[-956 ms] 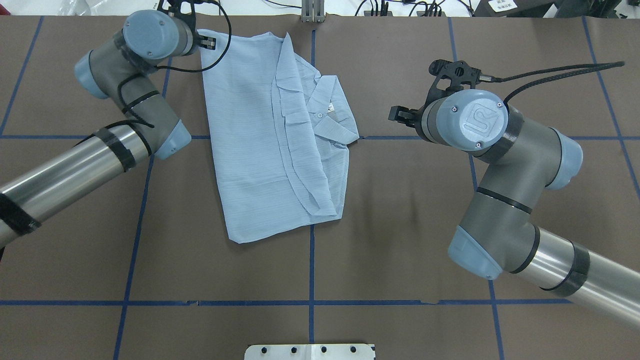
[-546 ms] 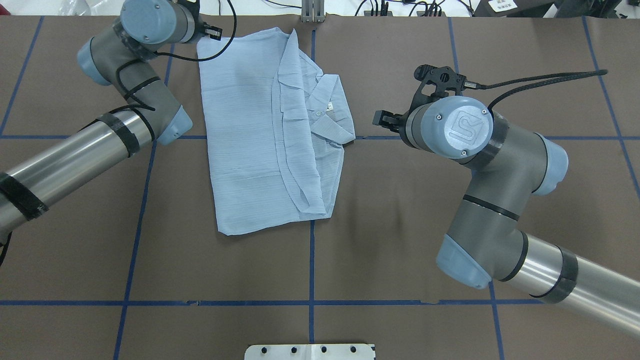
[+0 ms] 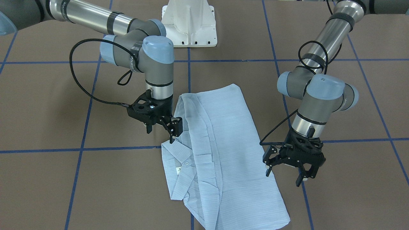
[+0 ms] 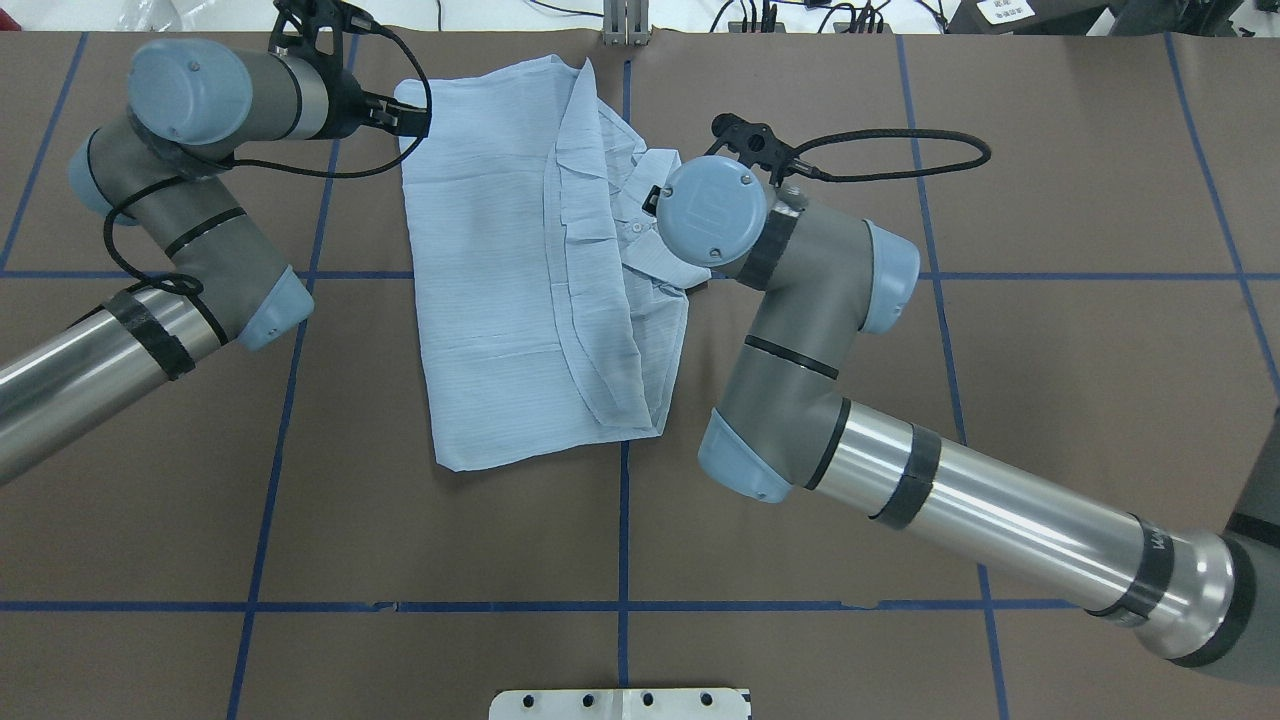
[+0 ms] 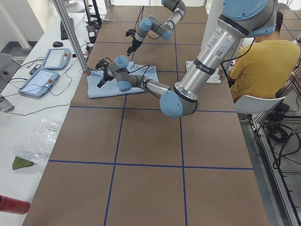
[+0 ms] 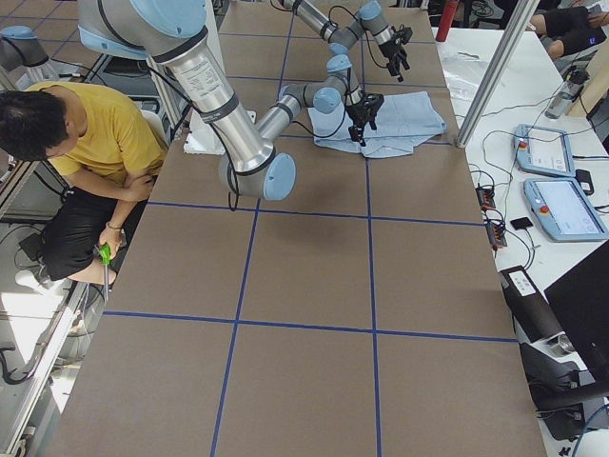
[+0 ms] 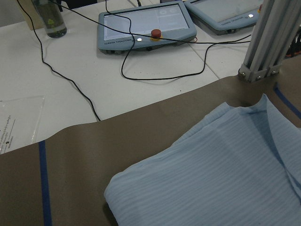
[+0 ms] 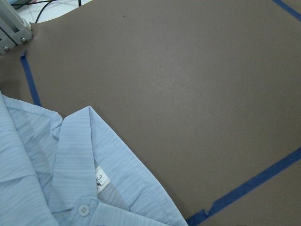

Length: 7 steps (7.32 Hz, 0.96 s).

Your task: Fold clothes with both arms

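Right arm nearer — one shirt

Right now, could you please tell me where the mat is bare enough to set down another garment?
The widest bare stretch lies to the right of the shirt. The far right corner, beyond the cable of the right arm, is also free. It is crowded at the collar and beside the left arm.

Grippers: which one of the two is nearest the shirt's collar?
The right gripper, close by the collar; the left gripper hangs by the shirt's opposite, plain edge.
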### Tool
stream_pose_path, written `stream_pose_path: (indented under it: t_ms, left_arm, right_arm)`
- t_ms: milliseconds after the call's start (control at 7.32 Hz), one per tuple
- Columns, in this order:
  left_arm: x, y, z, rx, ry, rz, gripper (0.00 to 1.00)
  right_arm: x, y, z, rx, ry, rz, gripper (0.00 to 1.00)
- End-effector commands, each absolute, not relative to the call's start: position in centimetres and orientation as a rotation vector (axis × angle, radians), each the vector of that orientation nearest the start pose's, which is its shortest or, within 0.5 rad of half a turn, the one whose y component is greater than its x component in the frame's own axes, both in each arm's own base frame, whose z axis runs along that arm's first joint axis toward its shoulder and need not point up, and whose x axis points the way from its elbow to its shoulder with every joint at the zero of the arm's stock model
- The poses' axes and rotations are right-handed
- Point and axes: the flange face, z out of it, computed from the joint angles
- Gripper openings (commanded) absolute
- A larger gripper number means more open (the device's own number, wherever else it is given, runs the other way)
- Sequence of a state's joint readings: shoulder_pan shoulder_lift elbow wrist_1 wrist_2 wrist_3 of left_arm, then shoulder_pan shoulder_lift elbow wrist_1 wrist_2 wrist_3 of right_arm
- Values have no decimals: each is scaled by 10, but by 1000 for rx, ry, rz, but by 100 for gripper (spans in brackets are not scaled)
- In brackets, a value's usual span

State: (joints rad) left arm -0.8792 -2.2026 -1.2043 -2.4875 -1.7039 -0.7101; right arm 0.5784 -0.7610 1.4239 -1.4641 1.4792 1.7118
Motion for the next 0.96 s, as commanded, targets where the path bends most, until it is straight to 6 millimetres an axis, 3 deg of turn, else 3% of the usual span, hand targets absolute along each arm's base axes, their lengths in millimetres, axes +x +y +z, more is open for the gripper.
stream_pose_path:
  t_ms: [0,273,546,819]
  left_arm:
    - [409,-646,348,786,898,16,100]
    - [411,-645,348,785,900,19,100]
    - [411,-645,349,783,899,19,100]
    - [413,-644,349,782,900,21,100]
  right_arm:
    - [-581,-536,224,248,-714,762,77]
    - [-593,-522,234,242,-704,775,67]
    - [-601,-517,238,301,-744,816,65]
    - [-612,-519,263,294,-760,854,65]
